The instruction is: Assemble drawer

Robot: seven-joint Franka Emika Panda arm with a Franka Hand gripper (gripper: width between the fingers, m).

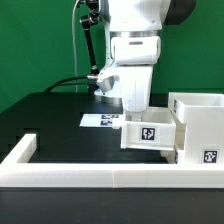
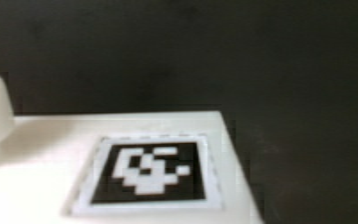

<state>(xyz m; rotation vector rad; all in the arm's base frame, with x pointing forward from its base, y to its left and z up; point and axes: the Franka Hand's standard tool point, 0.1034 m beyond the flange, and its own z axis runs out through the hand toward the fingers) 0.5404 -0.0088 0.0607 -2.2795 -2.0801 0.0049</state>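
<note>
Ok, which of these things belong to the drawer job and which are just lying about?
Job: small drawer box, large casing, gripper over the box.
Just there: marker board, low white border wall.

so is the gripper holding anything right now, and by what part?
Most likely the small drawer box; by what part cannot be told. The gripper sits low over the small drawer box, its fingertips hidden; the wrist view shows no fingers.

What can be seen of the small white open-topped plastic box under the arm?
The small white open-topped plastic box looks like smooth moulded plastic with thin walls and carries a black-and-white square tag on its near face. It sits upright, just outside the large white cube casing, toward the exterior view's left. The gripper is directly above it; its fingers are hidden.
</note>
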